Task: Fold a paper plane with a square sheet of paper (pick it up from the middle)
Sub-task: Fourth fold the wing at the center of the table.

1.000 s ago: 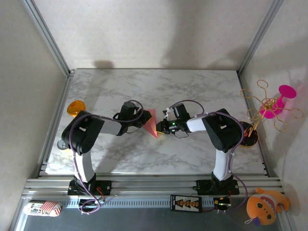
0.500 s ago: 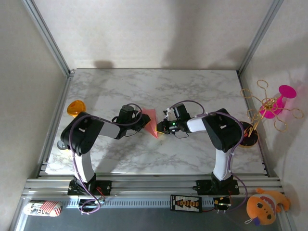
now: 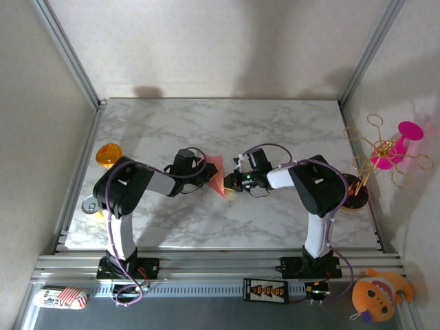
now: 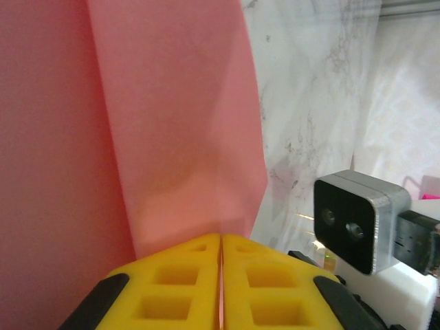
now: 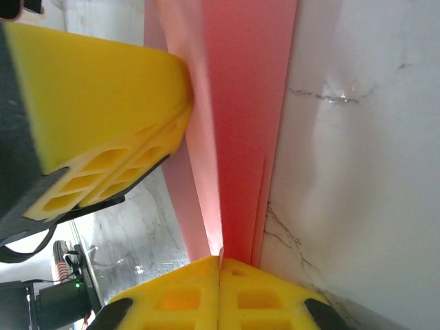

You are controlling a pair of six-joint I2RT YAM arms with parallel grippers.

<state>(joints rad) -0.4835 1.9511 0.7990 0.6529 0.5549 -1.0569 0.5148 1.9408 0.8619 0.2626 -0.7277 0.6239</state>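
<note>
The square sheet of paper (image 3: 217,174), salmon pink, is folded into a pointed wedge with a centre crease, its tip toward the near side, at mid-table. My left gripper (image 3: 205,172) reaches it from the left and is shut on its edge. In the left wrist view the paper (image 4: 137,124) runs up from between the yellow pads (image 4: 179,275). My right gripper (image 3: 229,183) comes from the right and is shut on the layered flaps (image 5: 240,137), with the left gripper's yellow finger (image 5: 103,103) close above.
An orange round disc (image 3: 108,155) lies at the table's left edge, with a small grey round object (image 3: 90,205) nearer. A magenta flower-like toy (image 3: 393,150) with wire loops stands at the right. Aluminium frame rails (image 3: 220,262) border the marble table (image 3: 275,130).
The left wrist has shifted slightly right and nearer, toward the paper, and its jaws have pressed tighter. The right arm and the paper have stayed where they were.
</note>
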